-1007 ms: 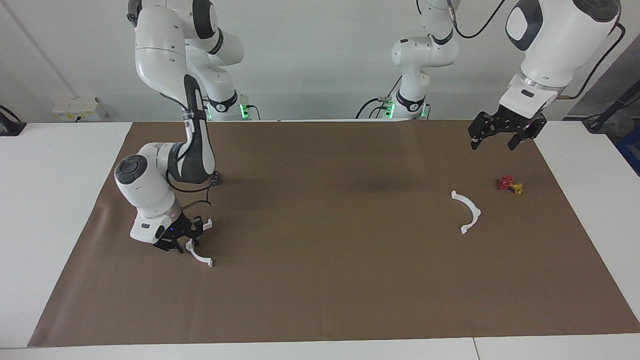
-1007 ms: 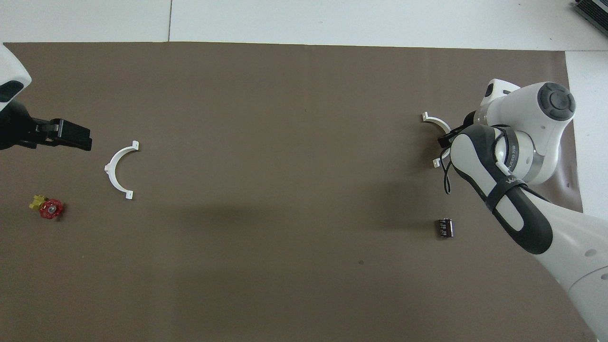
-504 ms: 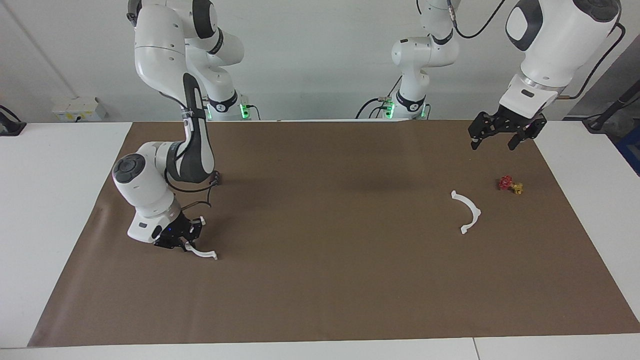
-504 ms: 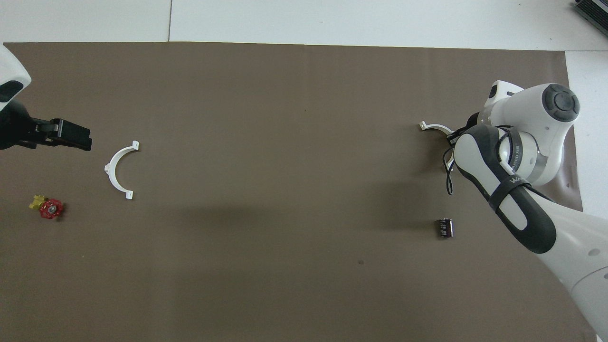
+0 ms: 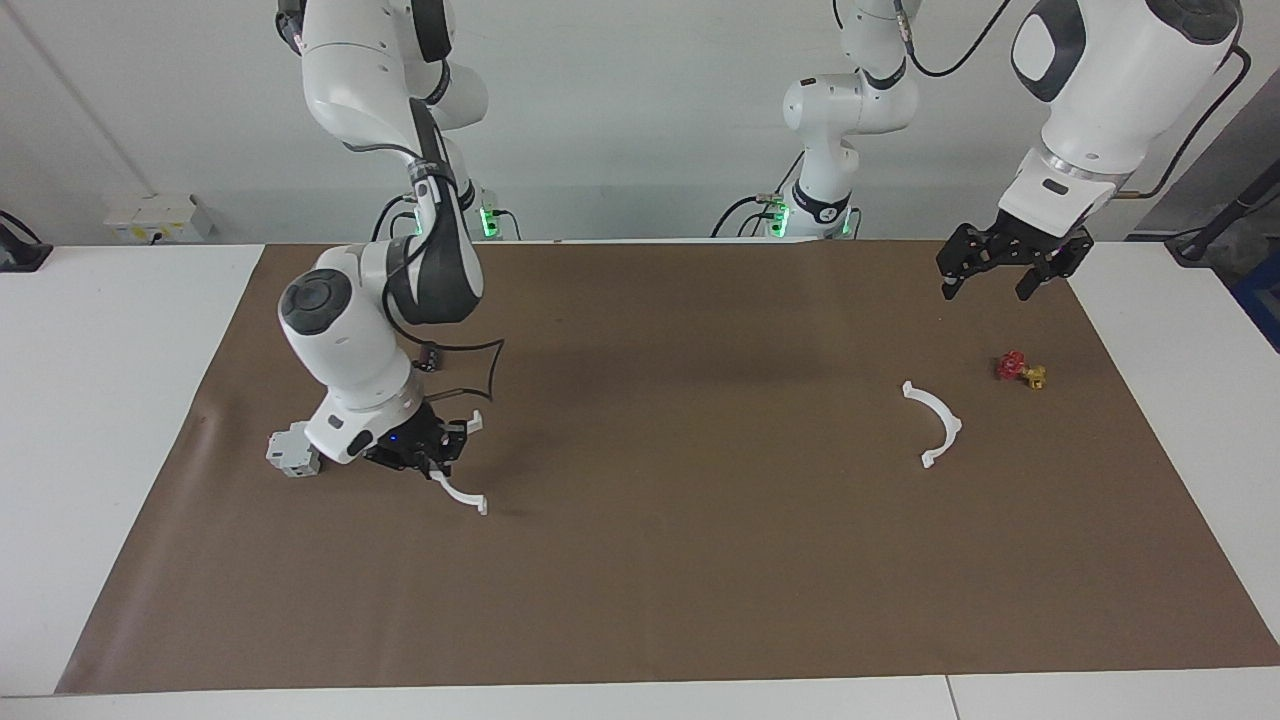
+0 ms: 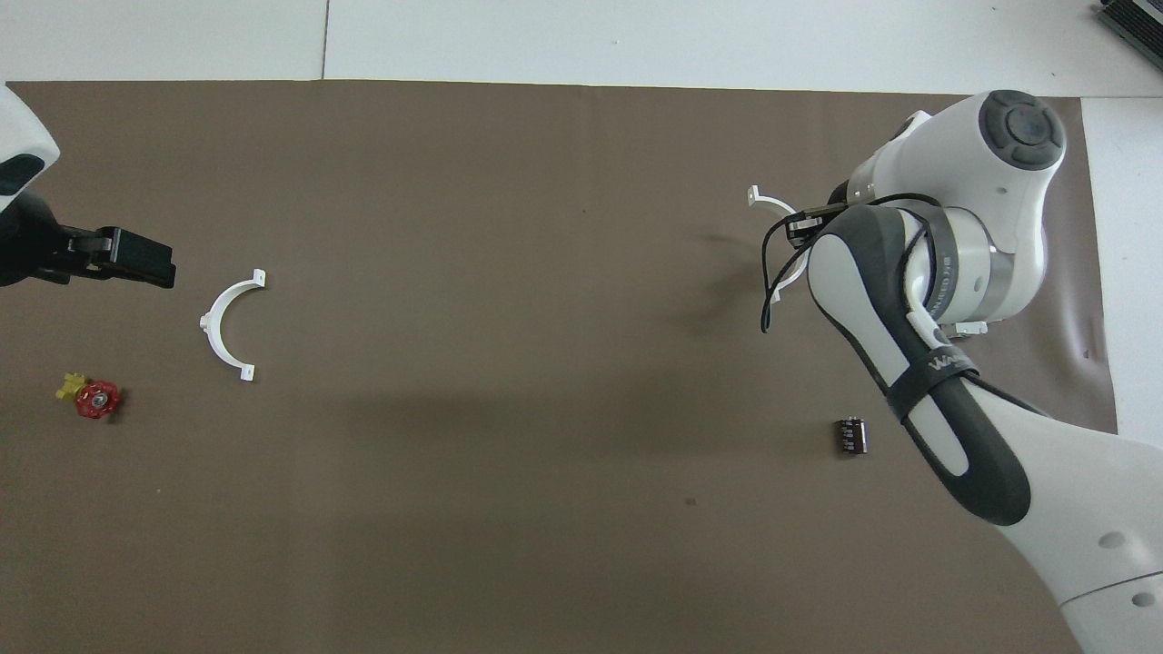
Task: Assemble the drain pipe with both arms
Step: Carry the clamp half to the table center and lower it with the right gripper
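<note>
1. Since a second ago, the right hand (image 5: 425, 455) has carried its white half-ring (image 5: 462, 493) toward the bench (image 5: 700, 560) middle, uncovering a grey block (image 5: 293, 453).
2. Its fingers grasp that arc.
3. Waiting, the left hand (image 5: 1010, 265) hangs released over the mat's edge, near the second half-ring (image 5: 935, 422) and red-and-yellow valve (image 5: 1020, 369).

White half-ring arcs (image 5: 938, 424), red-and-yellow valve piece (image 5: 1020, 370), plain brown table cover (image 5: 700, 560).

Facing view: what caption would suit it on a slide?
Right gripper holds one white arc over the mat; the other arc lies under the waiting left gripper.
</note>
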Robot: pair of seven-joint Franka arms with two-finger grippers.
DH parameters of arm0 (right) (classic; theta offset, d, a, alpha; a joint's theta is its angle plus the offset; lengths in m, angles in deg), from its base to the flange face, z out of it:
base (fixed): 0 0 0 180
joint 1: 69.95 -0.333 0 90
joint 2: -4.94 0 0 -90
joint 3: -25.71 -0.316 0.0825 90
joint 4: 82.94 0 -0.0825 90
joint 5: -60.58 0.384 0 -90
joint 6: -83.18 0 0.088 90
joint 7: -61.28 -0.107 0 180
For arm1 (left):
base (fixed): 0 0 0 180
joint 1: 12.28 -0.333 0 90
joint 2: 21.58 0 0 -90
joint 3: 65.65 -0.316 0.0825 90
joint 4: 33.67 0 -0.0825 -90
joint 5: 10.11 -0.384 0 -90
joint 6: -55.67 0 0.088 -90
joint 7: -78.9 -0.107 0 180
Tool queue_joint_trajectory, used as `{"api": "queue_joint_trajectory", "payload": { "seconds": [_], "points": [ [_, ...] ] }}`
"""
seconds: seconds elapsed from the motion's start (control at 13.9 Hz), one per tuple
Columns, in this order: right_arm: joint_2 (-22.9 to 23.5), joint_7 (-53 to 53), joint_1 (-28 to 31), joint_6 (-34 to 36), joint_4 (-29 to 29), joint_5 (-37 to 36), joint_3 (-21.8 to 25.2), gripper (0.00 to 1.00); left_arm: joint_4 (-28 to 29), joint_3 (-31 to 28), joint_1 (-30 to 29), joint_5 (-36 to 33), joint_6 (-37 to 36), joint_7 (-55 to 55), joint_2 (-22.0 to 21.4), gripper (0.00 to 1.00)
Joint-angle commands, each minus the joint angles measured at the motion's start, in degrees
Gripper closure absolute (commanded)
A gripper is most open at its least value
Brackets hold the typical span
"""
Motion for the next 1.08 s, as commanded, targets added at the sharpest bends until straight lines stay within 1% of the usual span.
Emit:
{"api": "queue_joint_trajectory", "payload": {
  "seconds": [0.0, 0.14, 0.29, 0.36, 0.58, 0.72, 0.79, 1.01],
  "points": [
    [-0.16, -10.33, -4.67, 0.55, -0.31, -2.17, -0.02, 1.0, 2.06, -0.01, -0.22, 0.31, 1.06, 0.42, -1.67, 0.0],
    [-0.07, -17.89, -9.67, 0.46, -0.4, -5.4, 0.06, 1.0, 2.06, -0.1, -0.22, 0.31, 1.06, 0.34, -1.67, 0.0],
    [0.02, -25.02, -12.23, 0.11, -0.05, -7.09, -0.29, 1.0, 2.06, -0.1, -0.22, 0.31, 1.06, 0.34, -1.67, 0.0],
    [0.19, -26.96, -14.77, -0.15, 0.21, -7.26, -0.2, 1.0, 2.06, -0.01, -0.22, 0.31, 1.06, 0.34, -1.67, 0.0],
    [1.15, -32.16, -19.26, -1.03, 0.57, -7.97, -0.29, 1.0, 2.06, -0.01, -0.22, 0.31, 1.15, 0.34, -1.67, 0.0],
    [2.3, -32.95, -22.16, -5.23, 1.88, -8.06, -0.29, 1.0, 2.06, -0.1, -0.22, 0.31, 1.06, 0.34, -1.67, 0.0],
    [2.82, -34.79, -23.22, -6.21, 1.97, -7.88, -0.29, 1.0, 2.06, -0.1, -0.22, 0.31, 1.15, 0.34, -1.67, 0.0],
    [3.01, -40.59, -23.49, -6.66, 2.41, -7.97, -0.29, 1.0, 2.06, -0.1, -0.22, 0.31, 1.06, 0.34, -1.67, 0.0]
  ]
}}
